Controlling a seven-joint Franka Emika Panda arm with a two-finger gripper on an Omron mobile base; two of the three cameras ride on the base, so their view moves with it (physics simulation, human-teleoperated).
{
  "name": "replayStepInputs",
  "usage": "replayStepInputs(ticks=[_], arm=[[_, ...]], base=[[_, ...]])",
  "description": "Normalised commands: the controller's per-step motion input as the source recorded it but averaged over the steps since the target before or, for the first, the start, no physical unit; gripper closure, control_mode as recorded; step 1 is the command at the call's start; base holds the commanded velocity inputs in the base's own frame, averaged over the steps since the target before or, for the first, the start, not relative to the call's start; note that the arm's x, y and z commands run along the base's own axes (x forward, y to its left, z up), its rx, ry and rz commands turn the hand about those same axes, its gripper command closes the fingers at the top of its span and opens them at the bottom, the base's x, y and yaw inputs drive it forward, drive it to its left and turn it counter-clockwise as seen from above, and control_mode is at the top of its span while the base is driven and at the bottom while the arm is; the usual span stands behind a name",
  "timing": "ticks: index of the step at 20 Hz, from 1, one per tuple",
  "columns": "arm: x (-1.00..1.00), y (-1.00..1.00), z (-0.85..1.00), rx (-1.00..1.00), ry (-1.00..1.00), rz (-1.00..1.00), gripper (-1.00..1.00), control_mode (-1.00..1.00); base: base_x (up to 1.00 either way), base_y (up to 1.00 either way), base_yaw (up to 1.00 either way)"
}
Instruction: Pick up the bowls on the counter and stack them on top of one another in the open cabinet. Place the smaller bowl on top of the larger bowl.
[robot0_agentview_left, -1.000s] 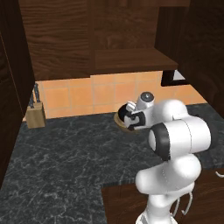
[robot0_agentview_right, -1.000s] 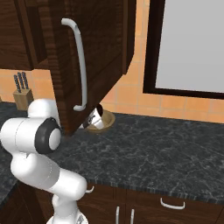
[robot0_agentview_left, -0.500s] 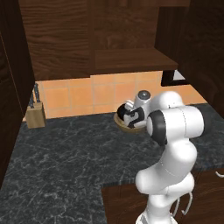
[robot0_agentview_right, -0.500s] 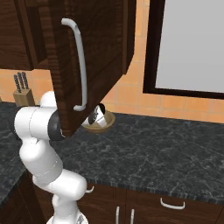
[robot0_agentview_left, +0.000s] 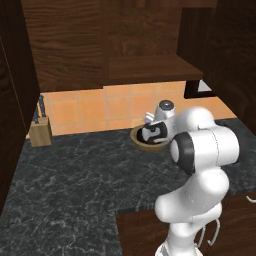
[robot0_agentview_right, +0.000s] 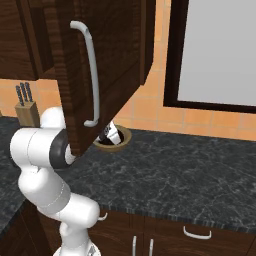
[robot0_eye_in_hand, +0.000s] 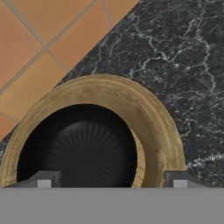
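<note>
Black bowl now down inside wooden bowl, gripper (robot0_eye_in_hand: 111, 178) slightly higher over nested bowls (robot0_eye_in_hand: 94, 140)

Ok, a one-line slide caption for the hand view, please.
Hand open above the black bowl nested inside the wooden bowl on the counter, near the orange tiles.

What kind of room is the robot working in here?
A kitchen, rendered in simulation. A dark marbled counter runs below orange wall tiles, with a knife block at the back, dark wood wall cabinets overhead, and a black bowl sitting inside a wooden bowl.
</note>
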Motion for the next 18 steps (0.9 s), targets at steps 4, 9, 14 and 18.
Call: replayStepInputs(ticks=[4,9,14,18], arm=[[-0.12,-0.03,-0.06,0.00,0.29,0.00,-1.00,-1.00],[0.00,0.00,-0.39,0.00,0.33,0.00,-1.00,-1.00],[0.01,0.00,-0.54,0.00,0.24,0.00,-1.00,-1.00],[0.00,0.00,-0.55,0.00,0.08,0.00,-1.00,-1.00]], base=[[0.00,0.00,0.00],[0.00,0.00,0.00],[0.00,0.00,0.00],[0.00,0.00,0.00]])
